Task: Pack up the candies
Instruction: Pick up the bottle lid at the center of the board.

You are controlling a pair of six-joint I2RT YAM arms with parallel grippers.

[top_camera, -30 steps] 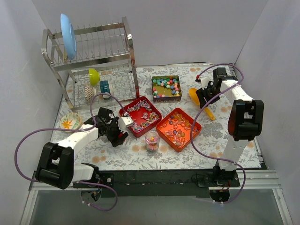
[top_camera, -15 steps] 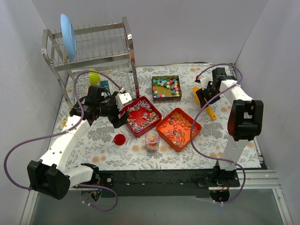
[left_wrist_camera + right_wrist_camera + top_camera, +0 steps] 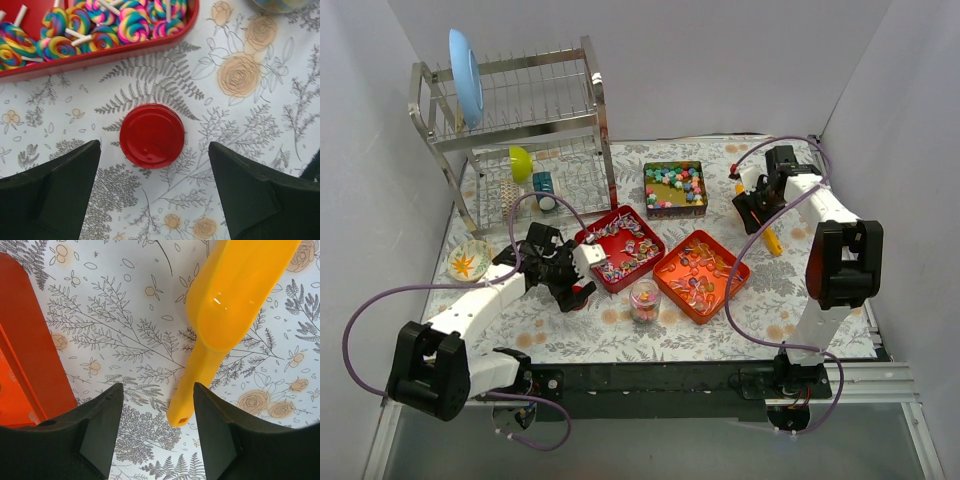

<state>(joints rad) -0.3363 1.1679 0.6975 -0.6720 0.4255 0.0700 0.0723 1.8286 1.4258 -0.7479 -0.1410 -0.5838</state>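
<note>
Striped wrapped candies (image 3: 623, 248) fill a red tray (image 3: 586, 240); they also show in the left wrist view (image 3: 100, 30). Reddish clear-wrapped candies (image 3: 698, 272) lie in an orange tray (image 3: 740, 266). Pastel chunky candies (image 3: 675, 185) fill a dark square tin. A small clear jar (image 3: 644, 299) holds a few candies. My left gripper (image 3: 578, 288) (image 3: 154, 150) is open, just above the round red lid (image 3: 151, 135) on the cloth. My right gripper (image 3: 752, 205) (image 3: 158, 390) is open, with the yellow scoop's (image 3: 230, 305) handle end below its fingers.
A steel dish rack (image 3: 520, 130) with a blue plate (image 3: 466, 75) and a green cup (image 3: 521, 162) stands at the back left. A small patterned bowl (image 3: 470, 260) sits at the left. The orange tray's edge (image 3: 30, 365) is left of the right gripper.
The left arm, raised by the rack half a second ago with the lid lying bare, has come back down over the lid. The right gripper shifted slightly along the scoop.
</note>
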